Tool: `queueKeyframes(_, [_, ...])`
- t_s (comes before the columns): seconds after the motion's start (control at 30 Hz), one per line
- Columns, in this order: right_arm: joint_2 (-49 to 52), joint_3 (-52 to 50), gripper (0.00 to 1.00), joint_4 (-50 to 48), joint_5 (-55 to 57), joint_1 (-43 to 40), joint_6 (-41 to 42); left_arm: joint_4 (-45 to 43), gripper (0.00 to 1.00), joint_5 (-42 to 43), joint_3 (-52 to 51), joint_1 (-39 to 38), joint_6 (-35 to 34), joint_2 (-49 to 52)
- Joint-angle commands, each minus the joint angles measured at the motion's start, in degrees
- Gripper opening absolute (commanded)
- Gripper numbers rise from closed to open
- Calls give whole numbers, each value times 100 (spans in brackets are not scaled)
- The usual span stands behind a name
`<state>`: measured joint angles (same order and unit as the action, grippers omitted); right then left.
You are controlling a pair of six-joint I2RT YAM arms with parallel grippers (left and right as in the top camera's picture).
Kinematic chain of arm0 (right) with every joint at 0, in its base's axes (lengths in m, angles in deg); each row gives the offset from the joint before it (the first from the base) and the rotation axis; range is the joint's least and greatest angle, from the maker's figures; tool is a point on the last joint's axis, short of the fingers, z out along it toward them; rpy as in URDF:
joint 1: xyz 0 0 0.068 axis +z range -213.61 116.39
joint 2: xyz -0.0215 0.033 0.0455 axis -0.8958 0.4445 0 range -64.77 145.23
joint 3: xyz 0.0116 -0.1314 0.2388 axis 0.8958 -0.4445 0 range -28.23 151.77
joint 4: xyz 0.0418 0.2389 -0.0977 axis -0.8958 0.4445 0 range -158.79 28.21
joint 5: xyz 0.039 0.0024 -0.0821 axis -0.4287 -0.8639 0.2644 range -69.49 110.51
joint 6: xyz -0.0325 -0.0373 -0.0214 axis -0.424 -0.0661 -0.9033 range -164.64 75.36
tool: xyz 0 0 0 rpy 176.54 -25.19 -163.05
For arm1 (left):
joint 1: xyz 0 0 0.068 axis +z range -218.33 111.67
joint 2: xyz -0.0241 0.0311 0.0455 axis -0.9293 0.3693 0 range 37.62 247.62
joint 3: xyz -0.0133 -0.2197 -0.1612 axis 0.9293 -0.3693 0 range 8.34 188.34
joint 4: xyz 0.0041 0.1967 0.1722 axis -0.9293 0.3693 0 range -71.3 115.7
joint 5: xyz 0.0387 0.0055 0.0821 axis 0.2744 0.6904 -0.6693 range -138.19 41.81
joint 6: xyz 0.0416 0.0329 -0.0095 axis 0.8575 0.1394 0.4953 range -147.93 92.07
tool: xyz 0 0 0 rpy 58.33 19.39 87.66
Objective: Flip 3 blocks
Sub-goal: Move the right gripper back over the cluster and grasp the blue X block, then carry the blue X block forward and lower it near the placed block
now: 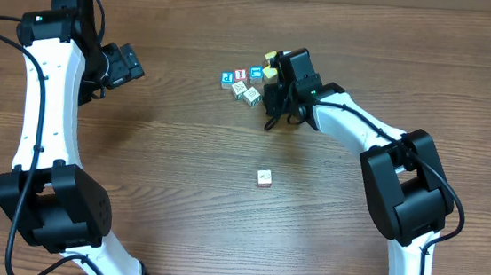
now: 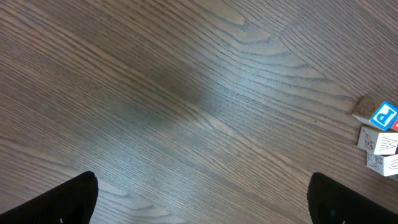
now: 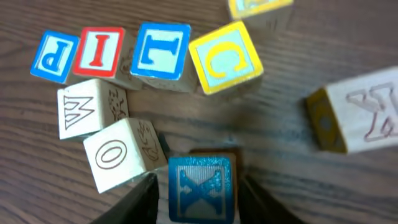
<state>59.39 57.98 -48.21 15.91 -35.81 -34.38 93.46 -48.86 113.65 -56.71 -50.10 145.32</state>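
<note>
I have the right hand (image 3: 199, 200) down on the cluster at the far side of the tabletop (image 2: 186, 93), with one finger on each side of the X block (image 3: 200, 179). That block lies blue face up just in front of the lettered row, and I picked it because it sits at the cluster's open edge with room on both flanks.

The fingers look very close to its sides, but from the wrist view I can't tell whether they are pinching it yet or only bracketing it. A thin dark strip on the left side may be a gap or just shadow.

The O block (image 3: 115, 158) is just beside the left finger, so I'd judge a nudge there to be the main risk when I lift and roll the X block over.

The lone block (image 1: 264, 177) sits well apart toward the near side, clear of the crowd, which should make it an easy pick.

My left hand (image 2: 205, 208) hangs spread wide over bare wood, holding nothing, parked away so the arms don't cross.
</note>
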Motion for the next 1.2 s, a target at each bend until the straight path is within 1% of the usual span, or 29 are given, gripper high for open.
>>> queueKeyframes(0.0, [-68, 177, 41, 90, 162, -11, -33, -2, 100, 24, 129, -39, -13, 42])
queueKeyframes(0.1, [-94, 177, 41, 131, 162, -15, -35, -4, 100, 24, 129, -39, -13, 42])
queueKeyframes(0.13, [-94, 177, 42, 151, 160, -15, -35, -2, 100, 24, 129, -39, -13, 42])
queueKeyframes(0.2, [-94, 177, 50, 181, 160, -15, -35, -4, 100, 24, 129, -39, -13, 42])
queueKeyframes(0.23, [-94, 177, 53, 181, 160, -15, -35, -2, 100, 24, 129, -39, -13, 42])
queueKeyframes(0.3, [-94, 177, 54, 162, 157, -15, -33, -2, 100, 24, 129, -39, -13, 42])
queueKeyframes(0.37, [-94, 177, 49, 166, 160, -15, -35, -2, 100, 24, 129, -39, -13, 42])
queueKeyframes(0.5, [-92, 164, 42, 173, 157, -15, -70, -2, 100, 24, 129, -39, -13, 42])
queueKeyframes(0.6, [-116, 166, 41, 212, 157, -15, -70, -2, 100, 24, 129, -39, -13, 42])
queueKeyframes(0.7, [-289, 168, 37, 225, 162, -20, -72, -4, 100, 24, 129, -39, -13, 42])
queueKeyframes(0.83, [-699, 168, 36, 223, 160, -20, -72, -2, 100, 24, 129, -39, -13, 42])
queueKeyframes(0.93, [-1036, 166, 32, 280, 160, -20, -72, -4, 100, 24, 129, -39, -15, 42])
queueKeyframes(1.07, [-1405, 168, 32, 688, 153, -2, -63, -2, 100, 24, 129, -39, -13, 42])
queueKeyframes(1.17, [-1694, 168, 32, 1377, 153, 39, 186, -4, 100, 24, 129, -39, -15, 42])
